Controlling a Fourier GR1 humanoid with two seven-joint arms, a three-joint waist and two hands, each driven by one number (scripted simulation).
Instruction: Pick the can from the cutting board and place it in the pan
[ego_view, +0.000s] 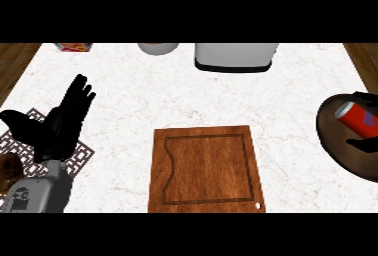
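The red and blue can (356, 119) lies tilted inside the dark round pan (334, 142) at the right edge of the head view. My right hand (365, 98) shows only as black fingers above the can and a thumb below it. They straddle the can spread wide, and the thumb stands a little apart from it. The wooden cutting board (205, 170) lies in the lower middle with nothing on it. My left hand (65, 120) rests open at the left, fingers pointing up, holding nothing.
A patterned mat (83, 156) lies under the left hand, with a brown object (9, 167) at the left edge. Along the back stand a white appliance (236, 57), a pale bowl (157, 48) and a colourful box (74, 47). Wooden floor shows past both counter sides.
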